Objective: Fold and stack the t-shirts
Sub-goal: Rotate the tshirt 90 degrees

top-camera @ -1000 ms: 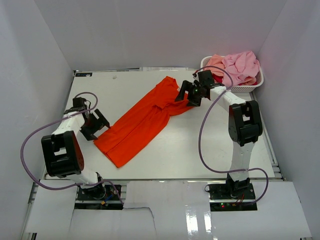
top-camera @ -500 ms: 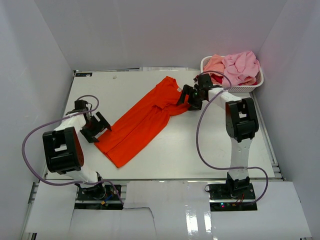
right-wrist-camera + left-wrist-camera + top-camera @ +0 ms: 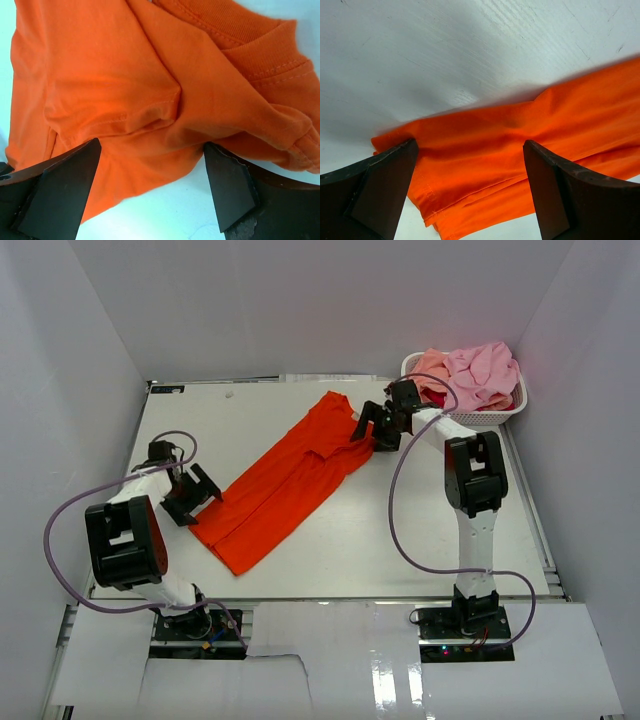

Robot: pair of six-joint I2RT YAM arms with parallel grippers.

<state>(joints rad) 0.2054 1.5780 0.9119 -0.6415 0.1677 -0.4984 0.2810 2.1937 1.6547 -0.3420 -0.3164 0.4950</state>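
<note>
One orange-red t-shirt (image 3: 290, 480) lies folded into a long diagonal strip on the white tabletop (image 3: 420, 530). At its near-left hem corner the left fingers (image 3: 380, 190) stand wide open, straddling the cloth edge. At its far-right collar end the right fingers (image 3: 55, 195) are likewise spread wide over bunched cloth, gripping nothing. Beyond that collar end, pink and peach t-shirts (image 3: 475, 372) are heaped in a white basket (image 3: 500, 415).
</note>
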